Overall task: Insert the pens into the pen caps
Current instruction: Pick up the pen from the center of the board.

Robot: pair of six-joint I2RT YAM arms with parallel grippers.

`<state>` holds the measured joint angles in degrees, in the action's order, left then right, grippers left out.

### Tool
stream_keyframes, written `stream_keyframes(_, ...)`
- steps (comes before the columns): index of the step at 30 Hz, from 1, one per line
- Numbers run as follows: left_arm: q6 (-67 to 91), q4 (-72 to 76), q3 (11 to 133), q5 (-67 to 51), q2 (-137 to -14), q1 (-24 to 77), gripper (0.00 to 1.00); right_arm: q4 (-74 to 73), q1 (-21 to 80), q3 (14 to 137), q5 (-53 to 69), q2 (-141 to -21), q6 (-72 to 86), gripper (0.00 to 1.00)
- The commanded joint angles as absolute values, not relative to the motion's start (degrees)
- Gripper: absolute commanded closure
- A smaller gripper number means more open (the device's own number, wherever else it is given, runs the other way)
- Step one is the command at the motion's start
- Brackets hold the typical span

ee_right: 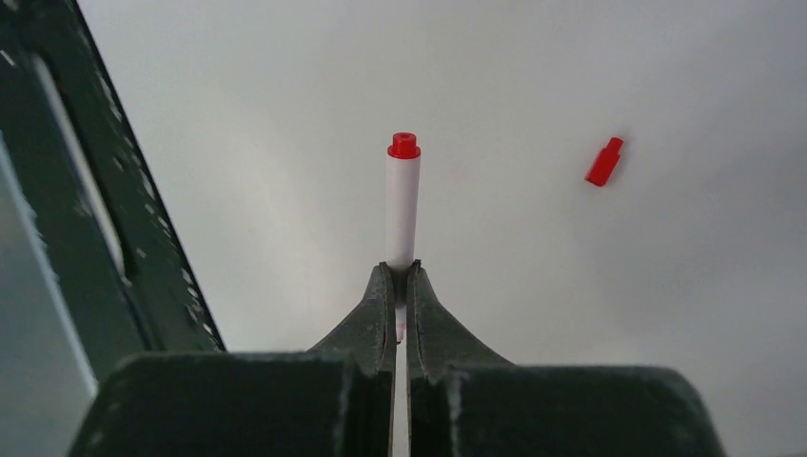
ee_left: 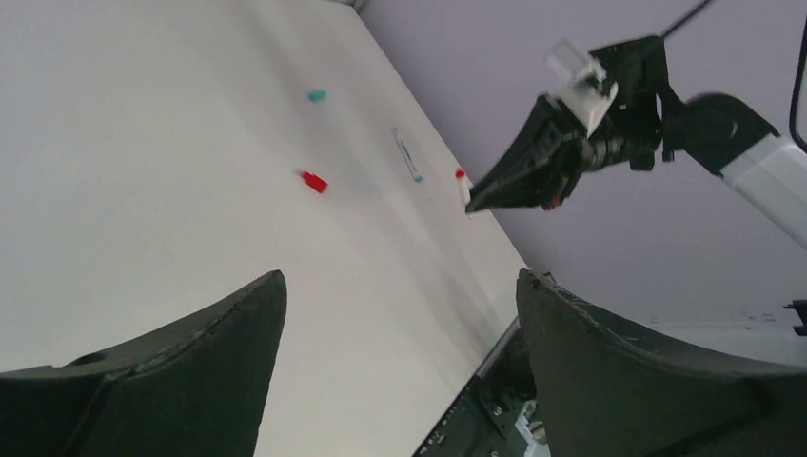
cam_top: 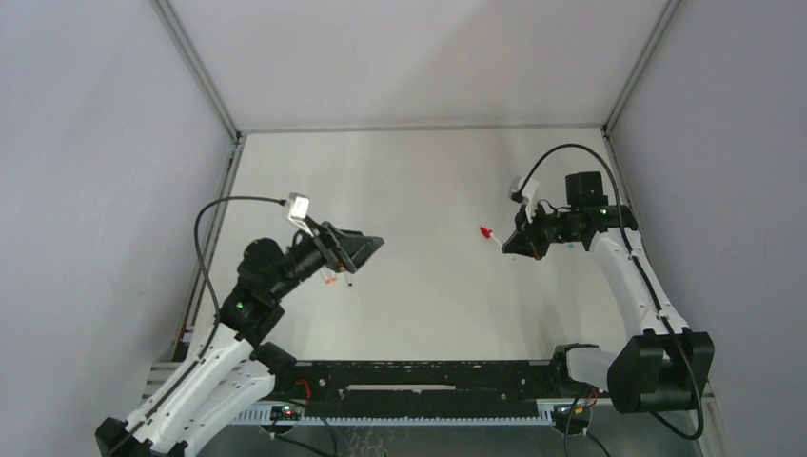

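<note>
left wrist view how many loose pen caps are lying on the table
2. A short red plastic cap lies mid-view; a short teal plastic cap lies beyond it, higher in the picture. More may lie outside this view.

1. This place is a robotics laboratory, more exactly a closed test cell for robot arms.
2. A plain white table (cam_top: 419, 190) is shut in by bare grey panels (cam_top: 86, 143) on three sides, and these are held by aluminium frame posts (cam_top: 192, 62).
3. Two white and black robot arms, the left arm (cam_top: 205, 376) and the right arm (cam_top: 633, 276), are bolted to a black rail (cam_top: 428, 376) at the near edge.
4. An open black cable (cam_top: 238, 198) runs to a small camera (cam_top: 300, 207) on the left wrist.
5. A green status light (cam_top: 240, 306) shines on the left arm, and a bare circuit board (cam_top: 283, 412) sits under the rail.
6. Small loose pieces, such as a red pen cap (ee_left: 313, 181), lie on the bare table top.
</note>
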<state>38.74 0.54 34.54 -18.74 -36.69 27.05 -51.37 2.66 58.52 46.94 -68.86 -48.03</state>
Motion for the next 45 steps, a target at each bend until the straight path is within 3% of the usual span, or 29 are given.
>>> stream_keyframes(1, 45.80, 12.25, 28.05, -5.38, -37.98, 36.09, 0.10, -47.52, -0.92, 60.20, 56.42, -68.40, -34.73, 1.00)
stream_keyframes(9, 46.04, 16.41, 31.29, 8.85, -56.35, 49.14, 0.21, -45.21, -5.02, 57.96, 53.96, -71.19, -30.78, 1.00)
stream_keyframes(15, 43.62, 18.39, 35.72, 9.43, -66.27, 52.63, 0.30, -42.65, -3.96, 57.72, 47.00, -77.81, -24.57, 1.00)
stream_keyframes(24, 44.40, 20.44, 36.68, 9.76, -71.92, 55.56, 0.30, -36.20, -2.00, 57.66, 32.75, -88.21, -14.54, 1.00)
stream_keyframes(28, 44.21, 26.03, 34.36, 7.71, -71.48, 55.81, 0.30, -38.99, -3.08, 58.55, 47.34, -89.71, -15.62, 1.00)
stream_keyframes(34, 44.88, 49.26, 28.71, -2.09, -71.97, 55.81, 0.29, -43.90, -0.22, 58.27, 69.88, -80.60, -23.54, 1.00)
stream_keyframes(45, 42.48, 58.68, 32.30, -5.02, -73.90, 55.90, 0.29, -50.46, 1.57, 57.30, 82.37, -69.36, -34.71, 1.00)
